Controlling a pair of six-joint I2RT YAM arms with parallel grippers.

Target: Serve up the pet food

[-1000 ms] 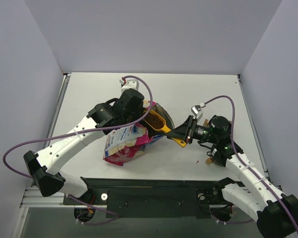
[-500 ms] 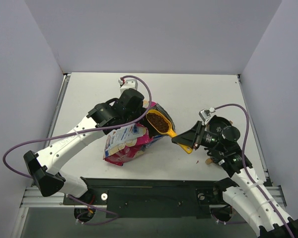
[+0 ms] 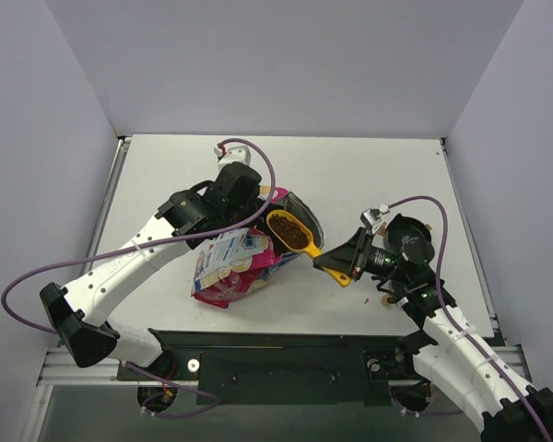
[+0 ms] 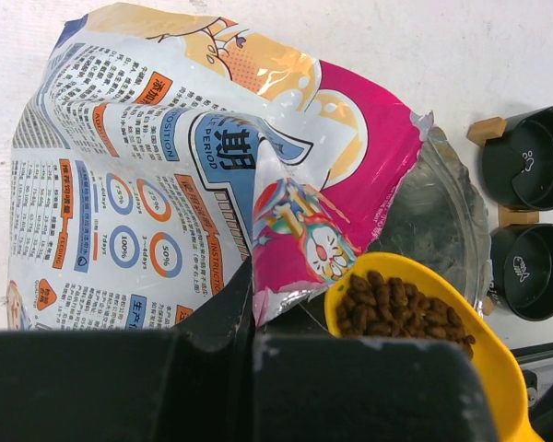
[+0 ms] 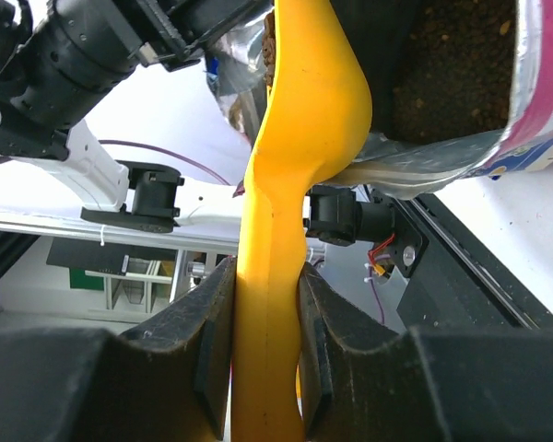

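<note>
Change, scoop: the yellow scoop (image 3: 314, 249) is sitting a touch nearer the table's near edge than half a second ago. Its bowl is still hanging over the bag's open mouth and still carrying its load.
Change, right arm: the right gripper (image 3: 343, 262) is holding slightly lower in the top view than a second ago, and the cable behind it is arching differently.
Change, left arm: it is barely shifting, and the left gripper (image 3: 261, 215) is staying at the bag's rim.
Right gripper: its two fingers (image 5: 212, 322) are pressing on either side of the scoop's handle, pinching it between them.
Left gripper: in its wrist view the claw is nipping the pink top edge of the bag, which is running down into the narrow gap between the fingers.
Pet food: the pet food (image 4: 396, 302) is heaping in the scoop's bowl as dark-brown pellets, and more of it is lying deep inside the bag.
Bag: the pink-and-blue printed bag (image 3: 229, 267) is slumping on the table with its silver-lined mouth being held open.
Bowls: two black bowls (image 4: 527, 158) are standing side by side on a wooden stand, beyond the bag's mouth and apart from the scoop.
Surface: the white table (image 3: 378, 170) is bearing the bag and the bowls.
Room: pale lilac-grey walls (image 3: 286, 64) are closing in the table on three sides.
</note>
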